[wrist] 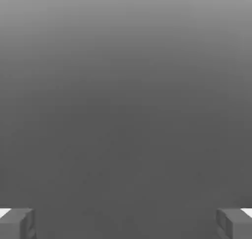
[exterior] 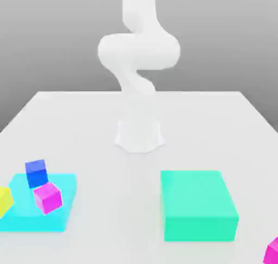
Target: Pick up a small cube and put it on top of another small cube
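Note:
A small blue cube (exterior: 36,173) and a small magenta cube (exterior: 48,197) rest on a flat cyan slab (exterior: 59,214) at the exterior view's left front. A small yellow cube (exterior: 4,201) sits at that slab's left edge, cut off by the frame. Another magenta cube (exterior: 273,252) lies at the front right corner. The white arm (exterior: 138,51) rises from its base (exterior: 139,135) at the table's middle and leaves the frame upward. In the hand view my gripper (wrist: 126,224) is open, its grey fingertips (wrist: 17,224) far apart with nothing between them, facing plain grey background.
A large teal block (exterior: 198,205) stands on the white table (exterior: 108,165) at the exterior view's right front. Bare tabletop lies between the slab and this block and behind both.

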Motion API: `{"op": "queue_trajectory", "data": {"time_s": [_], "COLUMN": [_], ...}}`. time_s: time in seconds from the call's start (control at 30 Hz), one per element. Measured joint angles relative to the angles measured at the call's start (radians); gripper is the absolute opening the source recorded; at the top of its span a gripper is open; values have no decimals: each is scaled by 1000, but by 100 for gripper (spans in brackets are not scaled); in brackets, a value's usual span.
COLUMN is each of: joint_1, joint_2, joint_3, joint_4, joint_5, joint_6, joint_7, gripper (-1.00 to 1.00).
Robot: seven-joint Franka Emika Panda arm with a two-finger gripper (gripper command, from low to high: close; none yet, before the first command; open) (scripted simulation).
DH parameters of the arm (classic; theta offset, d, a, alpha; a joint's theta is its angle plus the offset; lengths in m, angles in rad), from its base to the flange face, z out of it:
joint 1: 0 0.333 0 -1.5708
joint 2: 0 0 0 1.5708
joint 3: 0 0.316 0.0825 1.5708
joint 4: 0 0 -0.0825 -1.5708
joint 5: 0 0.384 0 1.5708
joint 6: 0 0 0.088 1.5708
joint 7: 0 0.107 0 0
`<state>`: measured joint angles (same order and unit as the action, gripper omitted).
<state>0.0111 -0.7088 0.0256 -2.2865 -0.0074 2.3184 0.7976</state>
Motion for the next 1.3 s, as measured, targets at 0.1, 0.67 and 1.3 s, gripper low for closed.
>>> {"op": "queue_trajectory", "data": {"time_s": [0.1, 0.67, 1.3], "joint_1": [14, 134, 302], "joint_2": [114, 732, 1306], "joint_3": [33, 196, 194], "joint_4": [17, 109, 205], "joint_5": [-11, -132, -256], "joint_6": [23, 147, 335], "joint_7": [-2, 33, 84], "gripper": [0, 0, -100]}}
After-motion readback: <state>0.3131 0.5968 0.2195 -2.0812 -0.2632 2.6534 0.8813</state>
